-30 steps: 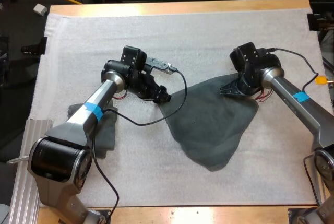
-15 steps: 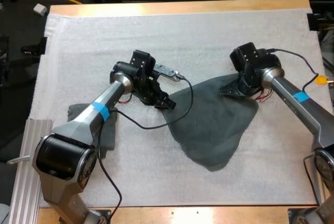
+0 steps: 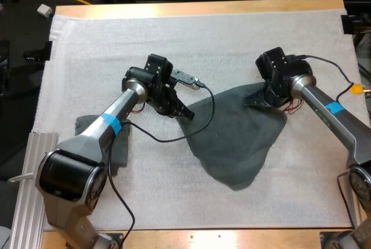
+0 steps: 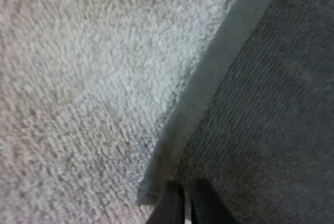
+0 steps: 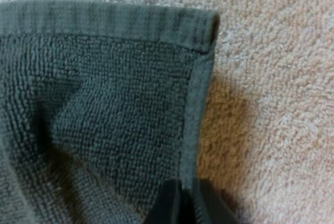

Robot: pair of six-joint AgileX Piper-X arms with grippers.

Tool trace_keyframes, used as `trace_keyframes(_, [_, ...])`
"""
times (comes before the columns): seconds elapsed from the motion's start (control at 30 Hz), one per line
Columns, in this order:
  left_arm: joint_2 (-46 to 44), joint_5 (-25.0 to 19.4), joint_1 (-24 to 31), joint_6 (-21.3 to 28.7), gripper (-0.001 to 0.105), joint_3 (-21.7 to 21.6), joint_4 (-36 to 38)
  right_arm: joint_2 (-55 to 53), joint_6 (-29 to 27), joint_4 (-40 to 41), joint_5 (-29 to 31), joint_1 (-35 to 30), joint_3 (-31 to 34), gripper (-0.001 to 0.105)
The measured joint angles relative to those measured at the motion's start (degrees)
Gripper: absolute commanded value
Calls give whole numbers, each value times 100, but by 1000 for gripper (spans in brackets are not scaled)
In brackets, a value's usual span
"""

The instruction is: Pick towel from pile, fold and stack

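The towel [image 3: 237, 139] lies spread on the mat [image 3: 174, 46] in the middle of the bench [image 3: 203, 8]. My left hand [image 3: 184, 112] pinches its left corner and my right hand [image 3: 250, 101] pinches the far hem. I judge it soft, light and floppy, so the hemmed corners grip best.

- left arm [image 3: 87, 136]: silver-grey tube links, black rounded joints, one blue tape band.
- right arm [image 3: 317, 99]: same silver-grey tube, blue band, black wrist.
- left hand [image 3: 184, 112], right hand [image 3: 250, 101]: black.
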Motion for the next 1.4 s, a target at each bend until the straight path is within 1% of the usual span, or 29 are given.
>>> trace_keyframes(0.17, [-335, -38, 0, 62, 0, -98, 46, -103, 44, 0, -89, 0, 0, 0])
trace_keyframes(0.33, [-981, -142, 0, 116, 0, -240, 38, -607, 65, -78, -90, 0, 0, 0])
trace_keyframes(0.5, [-1545, -181, 0, 116, 0, -260, 38, -1176, 65, -208, -90, -15, -28, 0])
trace_keyframes(0.63, [-1721, -181, 0, 143, 0, -265, 55, -1363, 61, -208, -90, -15, -42, 0])
trace_keyframes(0.73, [-1882, -181, 0, 158, 0, -250, 239, -1492, 26, -114, -105, -15, -25, 0])
trace_keyframes(0.97, [-2758, -181, -13, 156, 2, -262, 708, -2208, -86, 332, -123, 72, -26, 0])
trace_keyframes(1.17, [-3431, -181, -13, 156, 17, -268, 1256, -2836, -178, 830, -123, 575, -26, 0])
trace_keyframes(1.23, [-3617, -181, -13, 156, 20, -274, 1435, -3002, -191, 960, -132, 757, -26, 0])
trace_keyframes(1.3, [-3791, -169, -13, 156, 20, -289, 1599, -3166, -191, 1117, -134, 939, -26, 0])
trace_keyframes(1.37, [-3877, -169, -21, 142, 26, -301, 1674, -3246, -191, 1189, -127, 1023, -26, 0])
trace_keyframes(1.4, [-4075, -154, -73, 121, 30, -305, 1876, -3428, -174, 1390, -127, 1233, -26, 0])
